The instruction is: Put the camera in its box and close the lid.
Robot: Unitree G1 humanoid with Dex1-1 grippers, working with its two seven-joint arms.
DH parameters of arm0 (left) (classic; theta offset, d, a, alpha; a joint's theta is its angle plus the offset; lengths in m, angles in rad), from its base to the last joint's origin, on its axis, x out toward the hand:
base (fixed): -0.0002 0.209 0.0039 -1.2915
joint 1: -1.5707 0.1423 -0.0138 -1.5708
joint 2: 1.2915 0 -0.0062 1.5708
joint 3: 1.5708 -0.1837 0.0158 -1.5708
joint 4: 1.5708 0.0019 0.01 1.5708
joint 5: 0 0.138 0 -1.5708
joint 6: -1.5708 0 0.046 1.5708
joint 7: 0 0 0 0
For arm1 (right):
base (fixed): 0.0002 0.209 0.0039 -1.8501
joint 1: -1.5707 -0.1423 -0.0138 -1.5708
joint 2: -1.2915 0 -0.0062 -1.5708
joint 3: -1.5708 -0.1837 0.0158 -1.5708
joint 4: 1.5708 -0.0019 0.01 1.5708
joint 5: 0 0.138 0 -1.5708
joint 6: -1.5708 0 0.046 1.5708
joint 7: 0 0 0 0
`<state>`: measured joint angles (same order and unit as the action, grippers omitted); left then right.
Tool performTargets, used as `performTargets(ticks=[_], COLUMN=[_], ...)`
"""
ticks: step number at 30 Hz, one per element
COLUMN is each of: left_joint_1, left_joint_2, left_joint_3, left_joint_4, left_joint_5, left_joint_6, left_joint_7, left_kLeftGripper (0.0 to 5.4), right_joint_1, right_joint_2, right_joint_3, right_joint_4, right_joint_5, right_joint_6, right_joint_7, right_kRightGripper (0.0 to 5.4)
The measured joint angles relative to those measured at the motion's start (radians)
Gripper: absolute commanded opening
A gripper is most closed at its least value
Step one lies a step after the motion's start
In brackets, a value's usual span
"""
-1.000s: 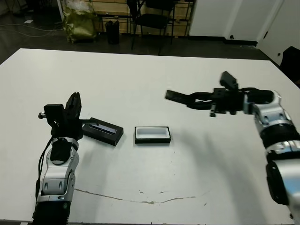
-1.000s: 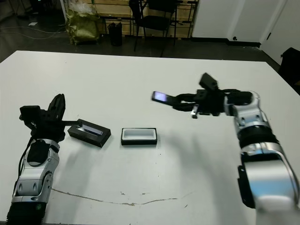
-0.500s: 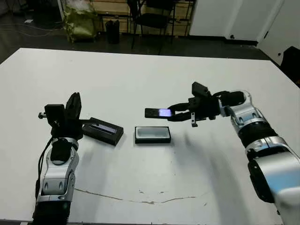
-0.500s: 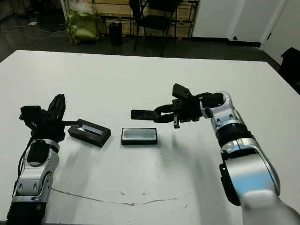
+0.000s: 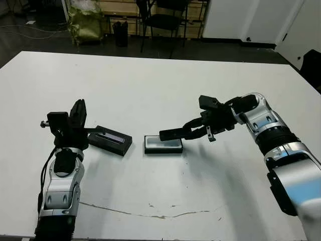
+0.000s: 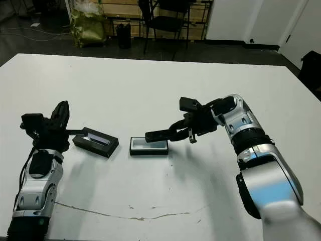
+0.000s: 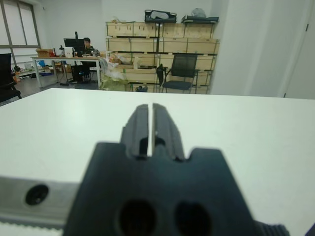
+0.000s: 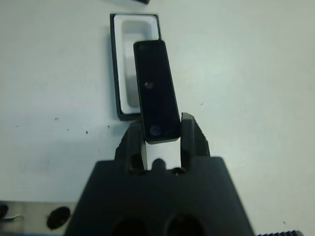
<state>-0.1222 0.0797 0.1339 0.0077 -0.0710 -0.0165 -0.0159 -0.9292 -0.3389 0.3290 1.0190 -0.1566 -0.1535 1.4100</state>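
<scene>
The black bar-shaped camera (image 5: 174, 134) hangs just above the right part of the white-lined box (image 5: 156, 146), held at one end by my right gripper (image 5: 195, 129), which is shut on it. In the right wrist view the camera (image 8: 156, 98) lies lengthwise over the box (image 8: 118, 69), shifted toward one long side. To the left of the box lies the striped black lid (image 5: 111, 139) on the table. My left gripper (image 5: 78, 114) is raised just left of the lid, pointing forward, fingers (image 7: 139, 127) pressed together and holding nothing.
A thin dark crack (image 5: 150, 212) runs across the white table (image 5: 150, 80) near its front edge. Beyond the far edge stand a black chair (image 5: 165, 20), a yellow-green bag (image 5: 86, 22) and wooden shelving. A person sits at a desk far off in the left wrist view.
My right arm has carried the camera down and leftward, from well above the table to just over the box. The left arm, lid and box have stayed put.
</scene>
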Motion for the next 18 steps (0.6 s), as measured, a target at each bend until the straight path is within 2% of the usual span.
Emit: performTargets(ticks=[18], left_joint_1=[0.001], left_joint_2=[0.000], left_joint_3=[0.000], left_joint_4=[-0.013], left_joint_5=[0.002], left_joint_6=[0.021], left_joint_7=[0.010], left_kLeftGripper=[0.00], right_joint_1=[-0.016], right_joint_2=[0.037], right_joint_3=[-0.016], right_joint_4=[0.102], right_joint_5=[0.022], right_joint_6=[-0.028], right_joint_7=[0.047], right_kRightGripper=[0.38])
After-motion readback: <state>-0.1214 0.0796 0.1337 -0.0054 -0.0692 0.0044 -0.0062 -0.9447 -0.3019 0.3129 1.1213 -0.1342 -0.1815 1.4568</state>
